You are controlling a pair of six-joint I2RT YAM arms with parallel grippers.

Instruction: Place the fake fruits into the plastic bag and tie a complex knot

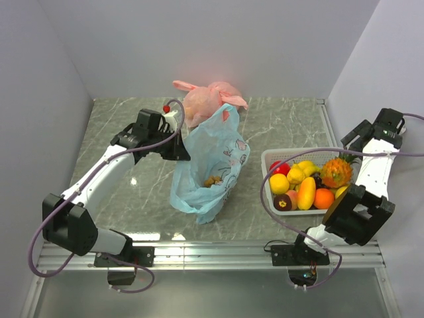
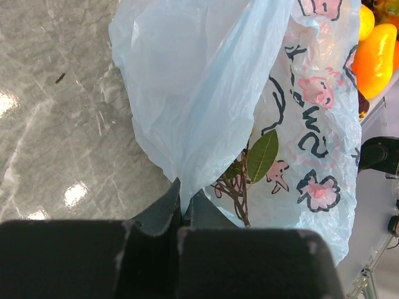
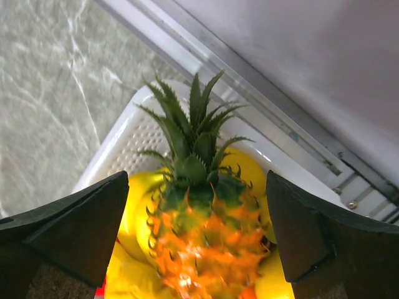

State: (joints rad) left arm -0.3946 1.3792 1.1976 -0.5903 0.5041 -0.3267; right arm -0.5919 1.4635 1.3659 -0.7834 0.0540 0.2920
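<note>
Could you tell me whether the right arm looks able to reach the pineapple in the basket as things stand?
Probably yes: the right gripper has its fingers wide open, the pineapple shows between them in the wrist view, and nothing covers it.

The light-blue plastic bag (image 1: 211,165) with pink cartoon print stands open mid-tabletop (image 1: 126,129), its rim pinched shut in my left end effector (image 2: 184,200). The fake fruits (image 1: 301,187), yellow, red, orange and dark, lie piled in the white basket (image 1: 268,158) at right, the pineapple (image 3: 201,237) among them.

Thin crinkled plastic bag (image 1: 212,159), glossy table (image 1: 285,126)
</note>
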